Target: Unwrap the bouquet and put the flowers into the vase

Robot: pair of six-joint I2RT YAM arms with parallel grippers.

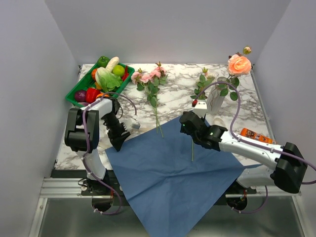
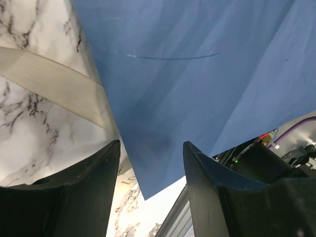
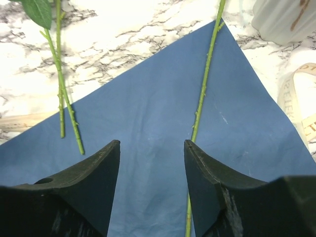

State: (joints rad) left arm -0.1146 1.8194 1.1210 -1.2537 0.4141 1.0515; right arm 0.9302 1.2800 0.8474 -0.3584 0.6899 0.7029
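Jaws of the right gripper [image 3: 151,143] stood parted with nothing between them, low over the blue paper sheet [image 3: 148,118]. A single green stem [image 3: 202,89] ran up the sheet close along the inner edge of the finger on the right of the wrist view. Just past the sheet's far corner stood the vase [image 1: 216,101], holding a peach rose [image 1: 239,64].

The left gripper [image 2: 150,143] was likewise open and empty, over the sheet's left edge where it met the marble table [image 2: 29,143]. A beige ribbon [image 2: 49,81] lay there, slipping under the paper.

Farther out, pink roses [image 1: 148,78] lay on the marble, their stem ends resting on the sheet. A green tray [image 1: 74,96] of vegetables sat at the far left corner.
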